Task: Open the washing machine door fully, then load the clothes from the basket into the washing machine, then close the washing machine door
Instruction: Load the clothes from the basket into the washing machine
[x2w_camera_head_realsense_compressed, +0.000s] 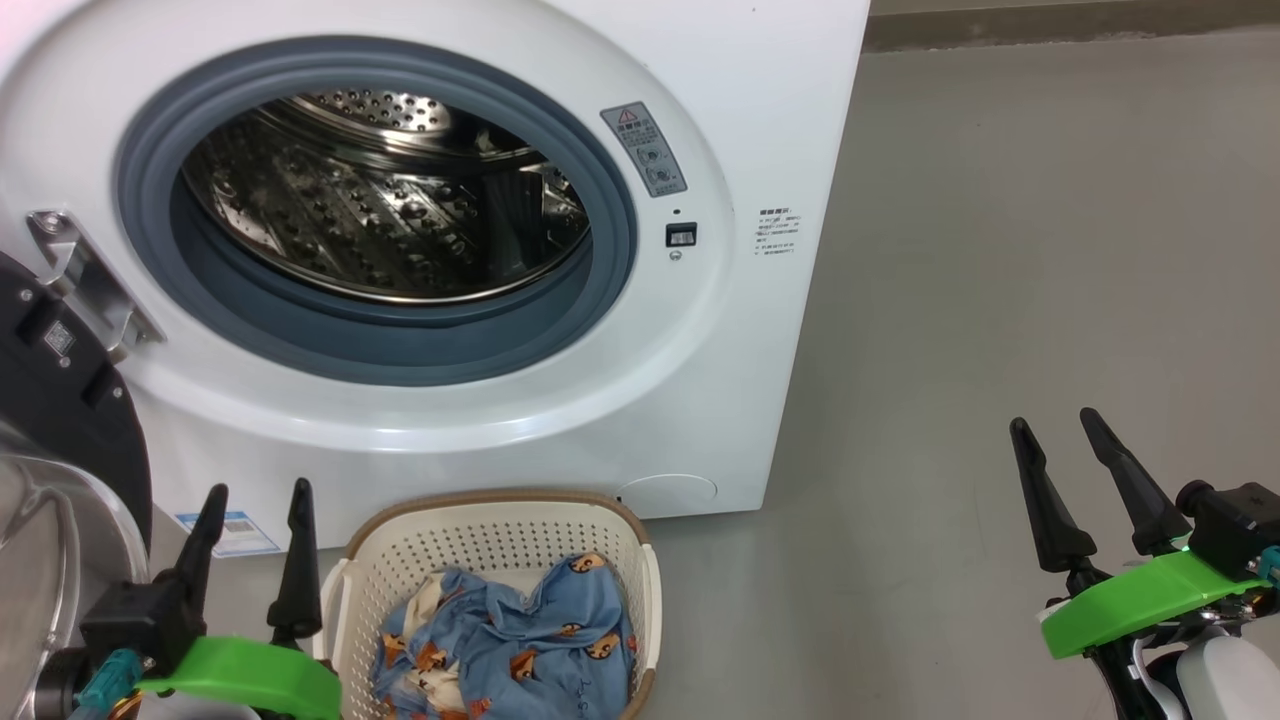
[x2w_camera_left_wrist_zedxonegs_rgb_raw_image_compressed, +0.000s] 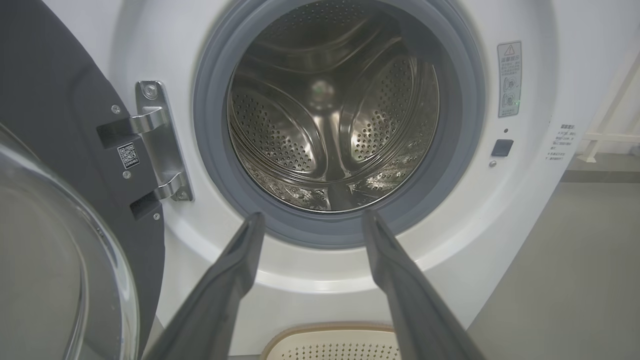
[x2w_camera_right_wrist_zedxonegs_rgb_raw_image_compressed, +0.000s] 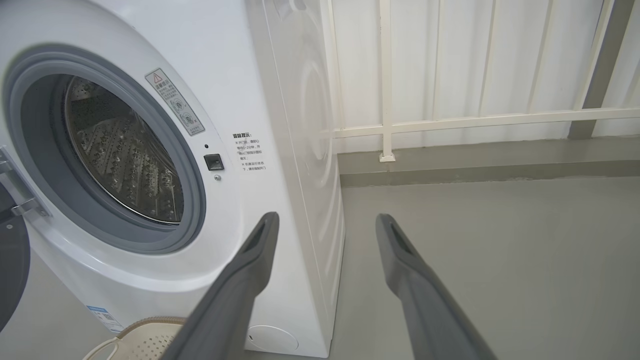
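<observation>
Where the two long dark fingers of the left gripper (x2w_camera_head_realsense_compressed: 258, 490) rise at the lower left of the head view, they stand spread and hold nothing; the basket (x2w_camera_head_realsense_compressed: 500, 497) sits just to their right.

Of the right gripper (x2w_camera_head_realsense_compressed: 1053, 420): fingers likewise parted and empty, over the grey floor (x2w_camera_head_realsense_compressed: 1000, 250), well apart from the basket.

Of the basket: on the floor, just before the foot of the washing machine (x2w_camera_head_realsense_compressed: 700, 380), below its round opening.

Of the clothes (x2w_camera_head_realsense_compressed: 520, 640): crumpled inside the basket, blue with orange-brown figures, cream lining showing.

Of the washing machine door (x2w_camera_head_realsense_compressed: 60, 400): swung open to the left on a metal hinge (x2w_camera_head_realsense_compressed: 85, 280), its black rim and clear glass bulge near the left gripper.

Of the drum (x2w_camera_head_realsense_compressed: 390, 220): perforated steel, ringed by a grey gasket (x2w_camera_head_realsense_compressed: 400, 345).

Of the blue label (x2w_camera_head_realsense_compressed: 235, 530): low on the machine's front, left of the basket.
</observation>
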